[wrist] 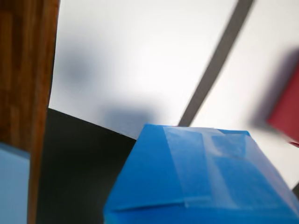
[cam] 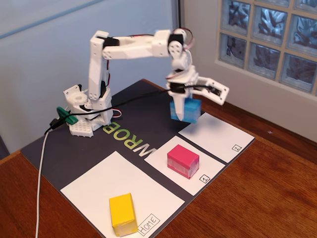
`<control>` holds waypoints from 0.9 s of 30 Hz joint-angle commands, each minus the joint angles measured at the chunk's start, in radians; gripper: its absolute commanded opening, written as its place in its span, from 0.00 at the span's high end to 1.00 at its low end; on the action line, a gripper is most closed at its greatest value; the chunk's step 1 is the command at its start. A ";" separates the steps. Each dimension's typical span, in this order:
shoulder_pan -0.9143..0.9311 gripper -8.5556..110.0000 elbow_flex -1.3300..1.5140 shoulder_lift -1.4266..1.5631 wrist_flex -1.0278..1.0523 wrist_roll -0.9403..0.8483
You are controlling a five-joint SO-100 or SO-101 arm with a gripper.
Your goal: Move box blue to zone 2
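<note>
The box blue (cam: 186, 109) is seen in the fixed view at the far edge of zone 2 (cam: 218, 137), above the dark mat (cam: 64, 148) where that sheet's far corner begins; it is lifted clear of the surface. In the wrist view the box blue (wrist: 201, 182) fills the lower half of the picture, with the white sheet of zone 2 (wrist: 140, 60) spread beyond it toward 12 o'clock and a dark strip of mat running toward 1 o'clock.

The gripper (cam: 190, 106) is placed over the box from above: one finger (cam: 179, 105) is laid against the box's front face, and the other jaw holds it from the opposite side. The jaws are thus closed on the box and it is clamped.

From the box, the pink block (cam: 183, 161) is found toward 6 o'clock on the sheet marked "1" (cam: 163, 157), well apart. The yellow block (cam: 122, 214) is farther off, toward 7 o'clock, on the "Home" sheet (cam: 99, 183). The mat is laid on a wooden table (cam: 267, 198).
</note>
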 commanded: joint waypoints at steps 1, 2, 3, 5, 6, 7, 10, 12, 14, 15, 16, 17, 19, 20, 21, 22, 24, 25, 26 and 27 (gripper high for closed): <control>-0.011 0.93 -0.034 -0.020 -0.063 0.011; -0.011 0.93 -0.034 -0.037 -0.078 0.012; -0.011 0.93 -0.034 -0.052 -0.094 0.012; -0.011 0.93 -0.028 -0.077 -0.130 0.012; -0.011 0.93 -0.021 -0.086 -0.153 0.012; -0.012 0.93 -0.020 -0.094 -0.170 0.011; -0.017 0.93 -0.020 -0.115 -0.210 0.008; -0.020 0.93 -0.020 -0.124 -0.229 0.006; -0.020 0.93 -0.021 -0.137 -0.252 0.008; -0.020 0.93 -0.021 -0.146 -0.265 0.011; -0.020 0.93 -0.020 -0.156 -0.282 0.015; -0.020 0.93 -0.018 -0.166 -0.302 0.029; -0.025 0.93 -0.018 -0.183 -0.345 0.040; -0.029 0.93 -0.018 -0.190 -0.368 0.040; -0.034 0.93 -0.018 -0.199 -0.390 0.043; -0.037 0.93 -0.018 -0.206 -0.411 0.049; -0.044 0.93 -0.018 -0.222 -0.448 0.060; -0.049 0.93 -0.018 -0.230 -0.459 0.061; -0.055 0.93 -0.018 -0.238 -0.465 0.061; -0.060 0.93 -0.018 -0.244 -0.469 0.063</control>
